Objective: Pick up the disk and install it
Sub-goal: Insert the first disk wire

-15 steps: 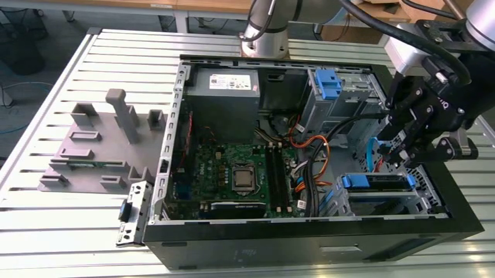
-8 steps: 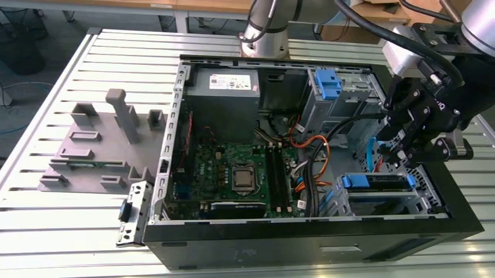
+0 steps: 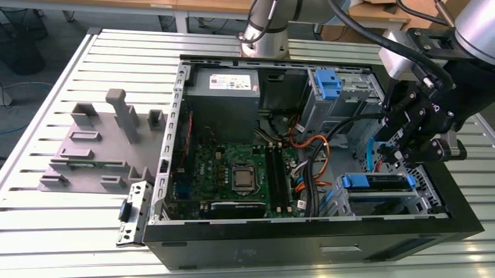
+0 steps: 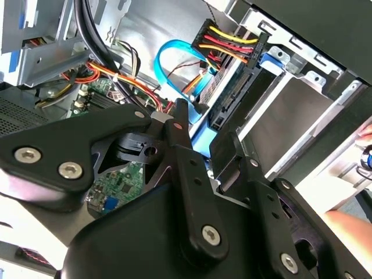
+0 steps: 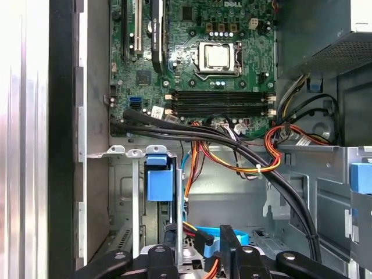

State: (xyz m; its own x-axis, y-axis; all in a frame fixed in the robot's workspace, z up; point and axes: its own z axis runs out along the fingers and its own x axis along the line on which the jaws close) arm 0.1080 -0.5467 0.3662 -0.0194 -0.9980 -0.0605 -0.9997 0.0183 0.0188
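Inside the open computer case (image 3: 309, 243) on the slatted metal table (image 3: 46, 231), the gripper (image 3: 404, 155) is hanging over the drive cage at the exterior view's right. In both wrist views its two black fingers (image 5: 174, 251) are standing apart, with wiring and a strip of blue showing through the gap between them, and they are not closing on anything. The second wrist view is showing the gripper (image 4: 203, 136) just beside a bundle of yellow, red and black wires (image 4: 232, 40) that is running to a black connector, with a looping light-blue cable (image 4: 174, 58) close behind.

The disk (image 3: 375, 182) is standing on edge in the cage below the gripper, its blue plastic ends showing at either side. Whether the fingertips are touching it cannot be told.

As for writing, the grey power-supply box (image 3: 224, 84) at the back of the case is carrying a white sticker with dark print and a small red mark, too fine to make out. The green motherboard (image 5: 192, 64) is bearing small white lettering around the silver processor socket (image 5: 218, 56). An upright blue latch (image 3: 328, 84) is standing on the upper bay. A grey moulded fixture (image 3: 101, 145) is sitting on the table at the exterior view's left, right beside the case.
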